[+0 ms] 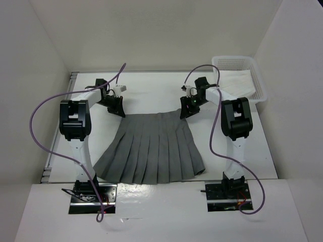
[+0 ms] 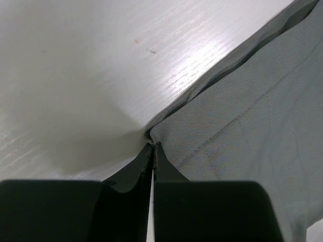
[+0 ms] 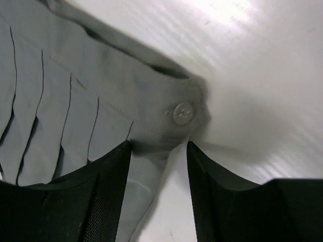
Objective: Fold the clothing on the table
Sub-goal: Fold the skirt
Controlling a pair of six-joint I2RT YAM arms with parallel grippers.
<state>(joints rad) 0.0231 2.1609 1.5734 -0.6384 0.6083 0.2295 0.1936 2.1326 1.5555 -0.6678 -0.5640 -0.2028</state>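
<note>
- The left hand was closed tight, its fingertips meeting on the very corner of the skirt's waistband. Only a sliver of cloth seemed to be caught, though the wrist view made the depth of the bite hard to judge.
- The right hand stood about half open and held nothing. It sat astride the opposite waistband corner, just below the button, with one finger over fabric and the other over bare table.
- The skirt lay spread flat in the middle of the table. Its waistband was at the far side between the two hands, and its hem fanned toward the arm bases.
- A shallow left pinch could let the thin cloth slip out on lifting, dropping that corner and skewing the fold.
- The right hand might close on the top layer alone, or nudge the corner aside and miss it.
- If the hands rose unevenly, the pleats would likely be dragged out of line.
</note>
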